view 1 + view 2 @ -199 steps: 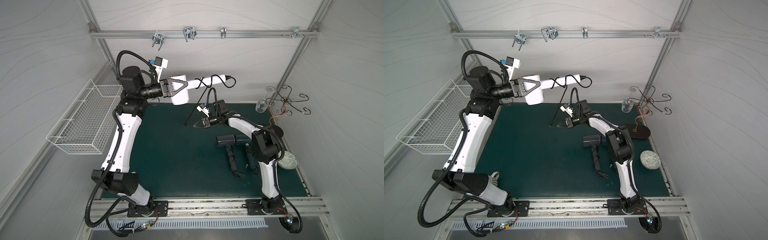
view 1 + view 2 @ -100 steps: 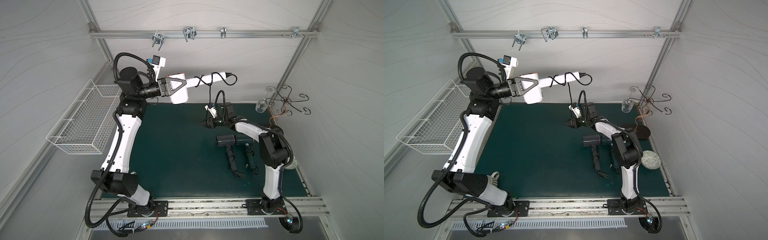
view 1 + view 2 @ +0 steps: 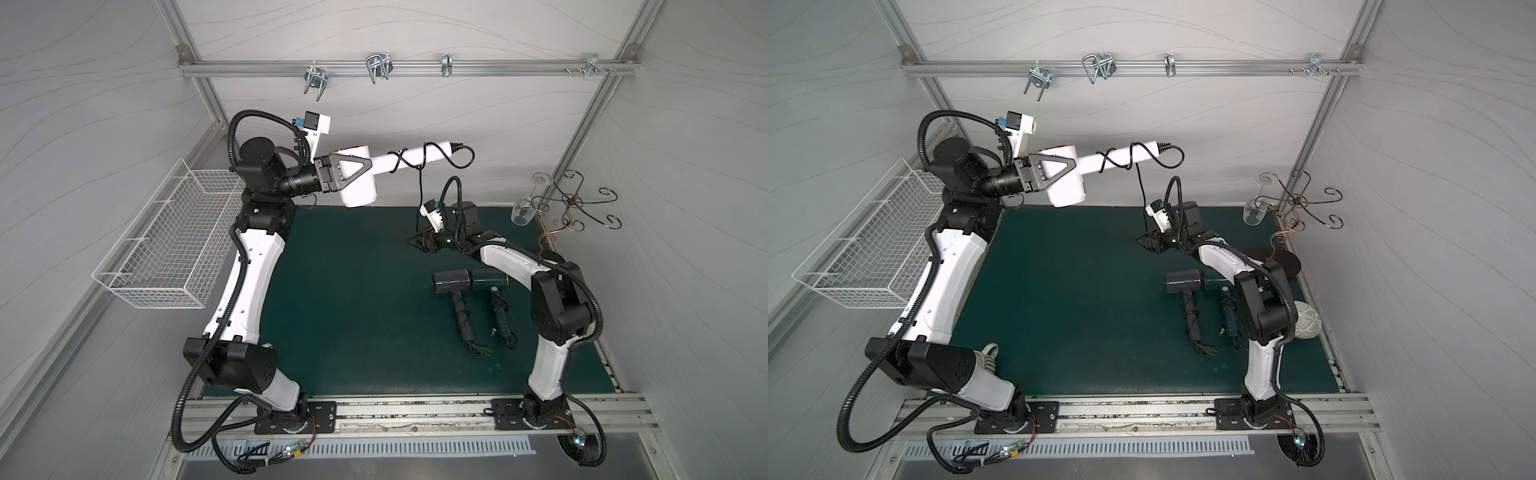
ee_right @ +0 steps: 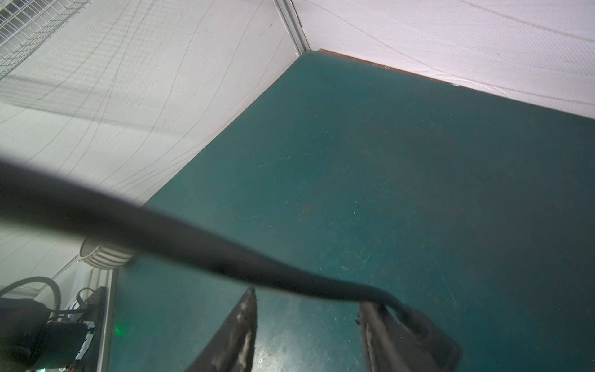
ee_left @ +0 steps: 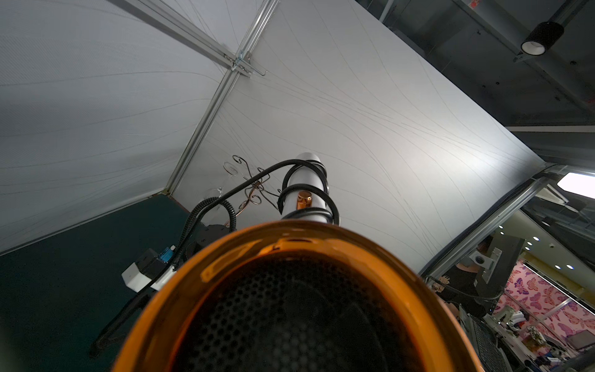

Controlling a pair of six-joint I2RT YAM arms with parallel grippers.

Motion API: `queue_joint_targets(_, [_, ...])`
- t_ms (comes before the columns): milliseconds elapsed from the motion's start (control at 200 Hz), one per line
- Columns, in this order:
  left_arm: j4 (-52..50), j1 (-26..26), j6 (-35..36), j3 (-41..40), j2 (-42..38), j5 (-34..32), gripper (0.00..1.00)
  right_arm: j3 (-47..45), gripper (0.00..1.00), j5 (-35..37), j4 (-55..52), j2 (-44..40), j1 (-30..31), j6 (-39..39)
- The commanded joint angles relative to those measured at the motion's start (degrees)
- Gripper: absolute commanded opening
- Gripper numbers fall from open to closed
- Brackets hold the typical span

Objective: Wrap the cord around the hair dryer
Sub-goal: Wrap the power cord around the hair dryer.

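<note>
L gripper (image 3: 368, 166) clamped on body of the white hair dryer (image 3: 358, 194), held up in air over back edge of the green mat (image 3: 340, 316). Cord (image 3: 419, 183) is coiled a few turns round the handle; the rest drops to R gripper (image 3: 417, 241), low over back of mat. R jaws apart, nothing pinched: in wrist view cord only drapes over one finger (image 4: 386, 331). Two dark dryers (image 3: 451, 280) lie on mat's right half w/ cords wound.
</note>
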Motion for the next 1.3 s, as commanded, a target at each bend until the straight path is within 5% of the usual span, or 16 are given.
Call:
queue_joint_targets(0, [0.19, 0.49, 2.76, 2.05, -1.25, 0.09, 0.0, -1.47, 0.52, -1.47, -2.09, -4.2, -0.27, -2.62])
queue_joint_targets(525, [8.28, 0.55, -3.35, 0.89, -1.68, 0.55, 0.0, 4.18, 0.53, -8.54, -0.74, 1.23, 3.03, -2.25])
queue_joint_targets(640, [9.91, 0.58, -4.7, 0.6, -1.83, 0.54, 0.0, 5.86, 0.4, -8.35, -0.13, 3.68, 3.37, -0.65])
queue_joint_targets(780, [11.61, 1.26, -5.98, 0.12, -1.94, 0.35, 0.0, 6.11, 0.08, -9.48, 2.35, 5.83, 1.77, 3.09])
queue_joint_targets(1045, [19.01, 3.64, -11.94, -1.44, -1.12, -0.68, 0.0, 1.39, 0.12, -10.63, 4.26, 5.35, 1.04, 5.94])
queue_joint_targets(1185, [21.54, 4.91, -13.1, -1.79, -0.11, -2.33, 0.0, 0.63, 0.0, -10.71, 2.27, 4.65, 1.46, 7.82])
queue_joint_targets(1295, [21.42, 6.24, -13.59, -2.56, 0.59, -4.47, 0.0, -2.37, 0.0, -8.67, -1.52, 1.1, 3.26, 5.75])
